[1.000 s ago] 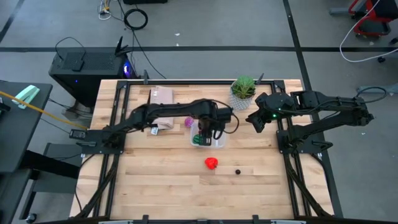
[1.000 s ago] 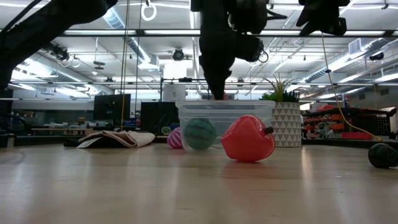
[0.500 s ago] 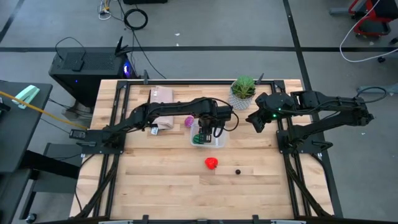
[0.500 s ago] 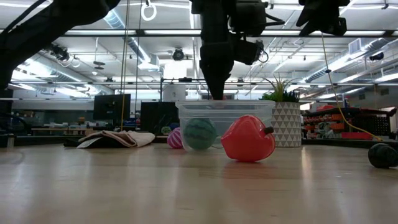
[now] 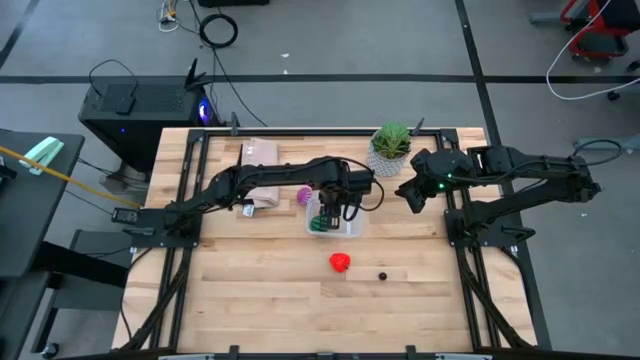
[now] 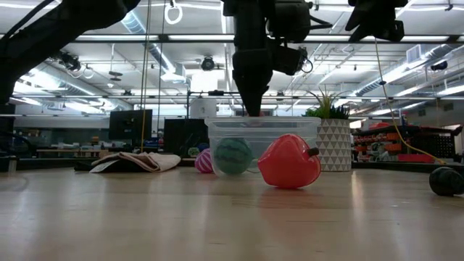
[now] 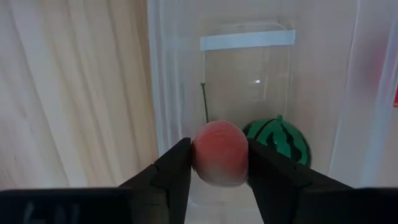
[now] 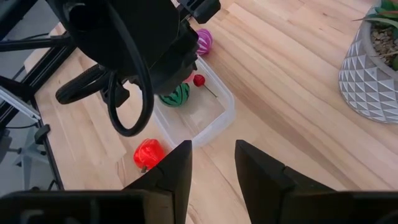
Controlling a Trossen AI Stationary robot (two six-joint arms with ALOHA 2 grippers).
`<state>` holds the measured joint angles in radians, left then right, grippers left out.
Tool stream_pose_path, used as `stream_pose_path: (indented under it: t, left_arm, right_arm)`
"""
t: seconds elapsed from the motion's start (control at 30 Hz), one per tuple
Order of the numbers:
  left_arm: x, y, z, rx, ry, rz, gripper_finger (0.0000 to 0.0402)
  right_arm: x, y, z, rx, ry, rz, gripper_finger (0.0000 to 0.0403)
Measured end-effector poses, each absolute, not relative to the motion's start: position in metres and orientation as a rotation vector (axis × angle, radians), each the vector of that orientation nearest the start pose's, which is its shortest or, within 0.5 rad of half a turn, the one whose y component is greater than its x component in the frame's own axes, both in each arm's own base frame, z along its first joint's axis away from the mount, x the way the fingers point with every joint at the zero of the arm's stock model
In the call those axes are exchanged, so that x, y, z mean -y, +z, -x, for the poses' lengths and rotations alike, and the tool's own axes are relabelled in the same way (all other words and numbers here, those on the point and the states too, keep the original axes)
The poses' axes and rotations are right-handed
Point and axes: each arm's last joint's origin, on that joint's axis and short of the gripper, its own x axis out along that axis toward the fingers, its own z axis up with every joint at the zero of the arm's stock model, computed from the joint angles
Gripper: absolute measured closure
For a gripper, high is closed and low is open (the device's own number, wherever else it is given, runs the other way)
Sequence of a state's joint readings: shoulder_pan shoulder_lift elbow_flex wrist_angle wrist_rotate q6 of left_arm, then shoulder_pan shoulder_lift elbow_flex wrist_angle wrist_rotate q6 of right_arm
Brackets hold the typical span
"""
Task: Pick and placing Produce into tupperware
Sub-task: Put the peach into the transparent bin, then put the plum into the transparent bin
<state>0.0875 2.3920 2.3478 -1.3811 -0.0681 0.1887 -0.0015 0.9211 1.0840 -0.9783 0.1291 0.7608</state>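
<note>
My left gripper (image 5: 328, 208) hangs over the clear tupperware tub (image 5: 347, 229) near the table's middle, shut on a small pink ball (image 7: 220, 152). The green striped ball (image 7: 280, 138) lies on the tub's floor, with a tiny red cherry (image 8: 199, 80) beside it. The purple-pink ball (image 5: 304, 196) rests on the table just outside the tub's far left corner. The red lumpy piece (image 5: 340, 262) and a dark bit (image 5: 382, 276) sit on the table nearer the near edge. My right gripper (image 8: 213, 165) is open, raised beside the potted plant (image 5: 391, 148). My left gripper pinches the pink ball (image 7: 220, 152) between its two fingers (image 7: 177, 171), one on each side of the ball. The fingers come from above, pointing down into the tub (image 6: 262, 134). The ball is lifted clear of the tub's floor.
A potted plant in a white patterned pot (image 6: 333, 145) stands at the far edge, right of the tub. A crumpled tan cloth (image 5: 262, 200) lies at the far left. Bare wood spreads over the table's near half.
</note>
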Motion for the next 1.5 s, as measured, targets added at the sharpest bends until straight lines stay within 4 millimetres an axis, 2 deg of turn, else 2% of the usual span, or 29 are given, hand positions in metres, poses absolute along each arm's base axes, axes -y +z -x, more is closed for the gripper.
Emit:
stream_pose_path:
  t: [0.47, 0.67, 0.9, 0.97, 1.13, 1.37, 1.5]
  left_arm:
    - [-0.044, 0.237, -0.473, -1.434, -0.011, -0.146, 0.0221]
    - [-0.043, 0.238, -0.472, -1.431, 0.008, -0.125, 0.0234]
    - [-0.041, 0.254, -0.464, -1.426, 0.005, -0.126, 0.0256]
    - [-0.041, 0.267, -0.457, -1.431, 0.005, -0.126, 0.0262]
    - [-0.046, 0.315, -0.434, -1.332, 0.05, -0.095, 0.0277]
    - [-0.059, 0.393, -0.391, -1.061, 0.126, 0.018, 0.0295]
    - [-0.063, 0.425, -0.366, -0.95, 0.168, 0.063, 0.0305]
  right_arm:
    - [0.004, 0.342, -0.158, -0.724, -0.426, -0.665, 0.0274]
    - [0.004, 0.342, -0.158, -0.724, -0.425, -0.665, 0.0274]
    - [0.004, 0.342, -0.158, -0.728, -0.427, -0.663, 0.0274]
    - [0.004, 0.341, -0.157, -0.741, -0.431, -0.66, 0.0274]
    - [0.004, 0.341, -0.155, -0.753, -0.435, -0.657, 0.0274]
    - [0.004, 0.343, -0.148, -0.745, -0.432, -0.66, 0.0274]
    - [0.004, 0.344, -0.144, -0.745, -0.431, -0.677, 0.0274]
